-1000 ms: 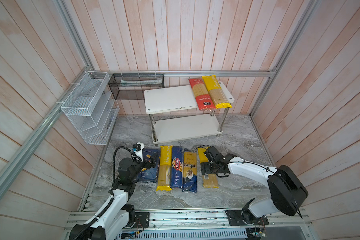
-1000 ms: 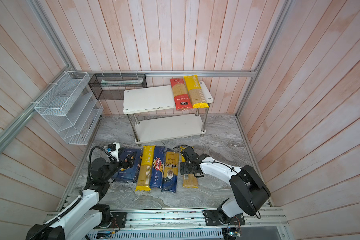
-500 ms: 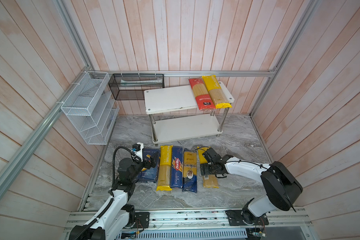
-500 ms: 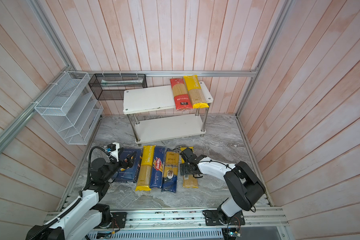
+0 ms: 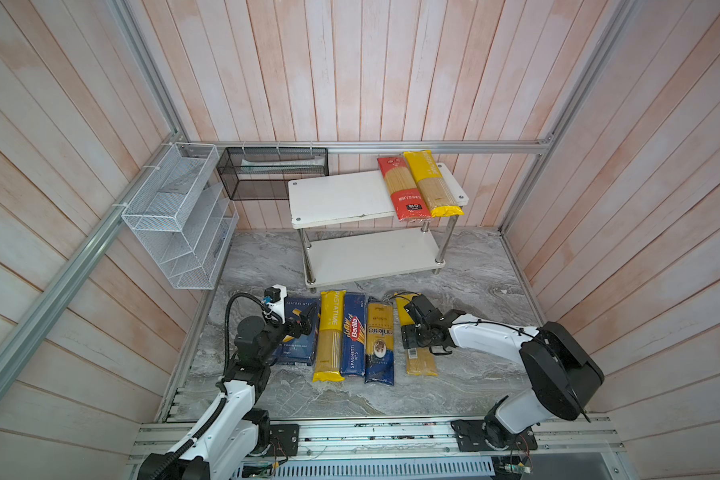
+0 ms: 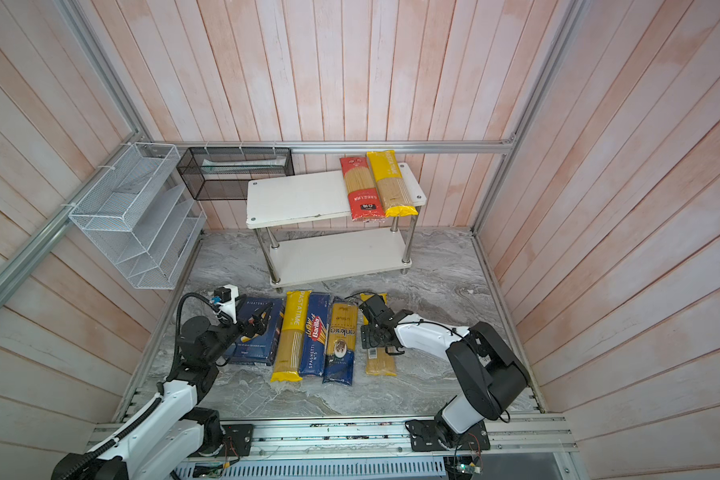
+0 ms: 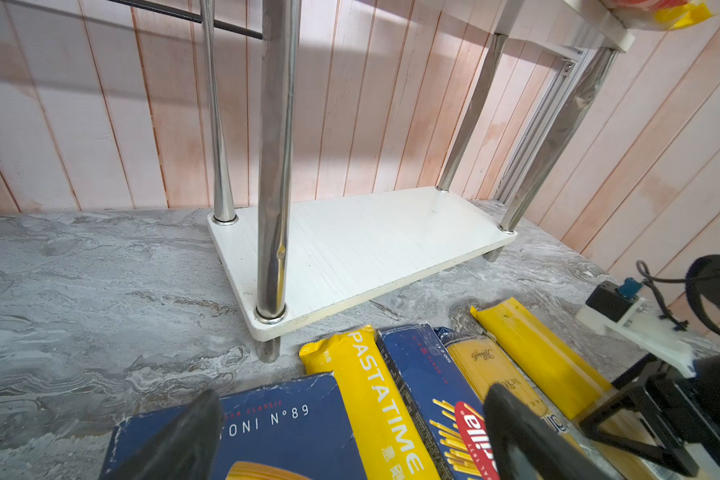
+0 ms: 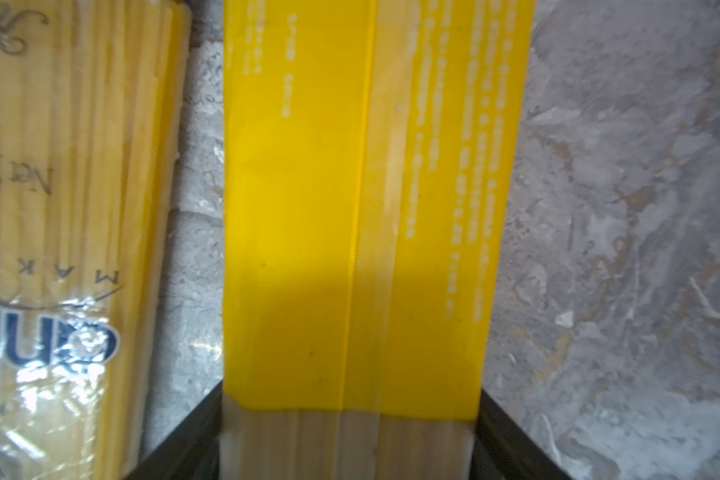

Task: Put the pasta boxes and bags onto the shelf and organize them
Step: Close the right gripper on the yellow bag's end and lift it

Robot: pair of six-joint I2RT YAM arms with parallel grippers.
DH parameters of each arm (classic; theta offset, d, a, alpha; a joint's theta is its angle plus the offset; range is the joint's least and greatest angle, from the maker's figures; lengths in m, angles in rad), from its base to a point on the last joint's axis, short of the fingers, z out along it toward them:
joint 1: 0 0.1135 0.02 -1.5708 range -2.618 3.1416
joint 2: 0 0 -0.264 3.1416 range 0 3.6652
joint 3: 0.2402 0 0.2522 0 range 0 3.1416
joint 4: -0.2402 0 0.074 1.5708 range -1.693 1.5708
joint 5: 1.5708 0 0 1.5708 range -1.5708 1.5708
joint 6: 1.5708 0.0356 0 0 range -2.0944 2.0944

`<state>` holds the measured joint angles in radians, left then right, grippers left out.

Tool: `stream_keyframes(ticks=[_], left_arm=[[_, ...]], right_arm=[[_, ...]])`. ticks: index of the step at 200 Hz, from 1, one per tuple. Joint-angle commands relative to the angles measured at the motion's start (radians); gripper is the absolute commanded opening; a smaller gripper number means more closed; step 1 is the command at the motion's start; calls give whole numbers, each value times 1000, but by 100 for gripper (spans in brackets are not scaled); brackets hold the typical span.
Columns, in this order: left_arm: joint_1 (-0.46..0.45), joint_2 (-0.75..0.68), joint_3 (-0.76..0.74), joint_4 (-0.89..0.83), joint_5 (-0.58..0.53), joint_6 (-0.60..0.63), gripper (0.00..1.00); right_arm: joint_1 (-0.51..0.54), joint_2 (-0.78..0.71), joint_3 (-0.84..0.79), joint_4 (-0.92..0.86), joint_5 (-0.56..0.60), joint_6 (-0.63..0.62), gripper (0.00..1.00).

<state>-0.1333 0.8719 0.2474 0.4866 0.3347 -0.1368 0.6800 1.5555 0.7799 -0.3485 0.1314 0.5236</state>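
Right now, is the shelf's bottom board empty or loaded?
Empty: the lower board is bare in both top views and the left wrist view. The red bag and a yellow bag lie on the top board.

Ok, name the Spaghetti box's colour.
Spaghetti box: dark blue, red logo; clearest in a top view.

Pale pink plank walls (image 5: 350, 62) enclose an evenly lit grey marbled floor (image 5: 474, 266), with a white wire rack (image 5: 171, 216) at ten o'clock and a black mesh basket (image 5: 267, 183) at eleven.
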Motion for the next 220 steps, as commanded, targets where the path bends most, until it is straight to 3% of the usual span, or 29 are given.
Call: stream_keyframes(ticks=[1,67,110,220], left_arm=[[-1,-10,-13,11,4,-1,100],[0,-8,-10,11,5,-1,100],[-1,-5,-7,10,7,-1,100],[-2,-7,-9,10,6,-1,100]], right_arm=[[0,-5,-32,15,-32,15,72],[1,-102,-97,62,-34,34,62],[1,-99,-110,82,-64,29,40],[9,-117,-23,32,-52,1,16]])
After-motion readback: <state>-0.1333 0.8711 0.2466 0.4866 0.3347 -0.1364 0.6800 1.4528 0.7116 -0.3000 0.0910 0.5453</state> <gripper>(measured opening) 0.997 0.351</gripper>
